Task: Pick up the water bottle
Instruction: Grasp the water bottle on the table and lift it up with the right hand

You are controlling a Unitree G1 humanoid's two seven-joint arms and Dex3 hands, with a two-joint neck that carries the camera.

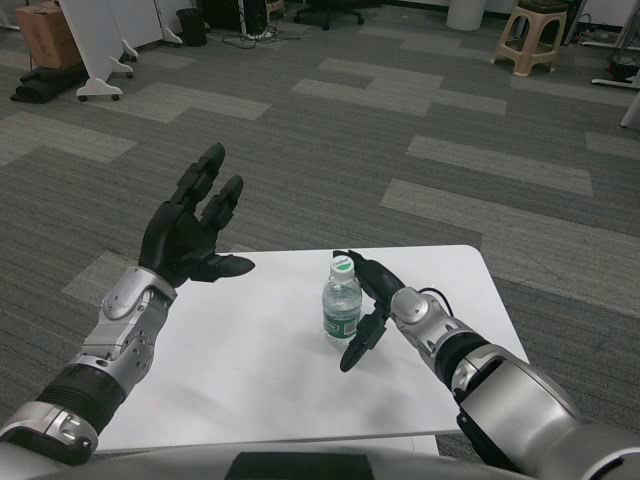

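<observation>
A small clear water bottle (341, 303) with a green-marked white cap and green label stands upright near the middle of the white table (250, 360). My right hand (367, 307) is right beside it on its right, fingers apart and curving around the bottle's side; I cannot tell whether they touch it. My left hand (194, 222) is raised above the table's far left corner, fingers spread, holding nothing.
The table's far edge lies just behind the bottle. Beyond it is grey patterned carpet, with a white wheeled partition (95, 45), a cardboard box (48, 32) and a beige stool (530, 38) far off.
</observation>
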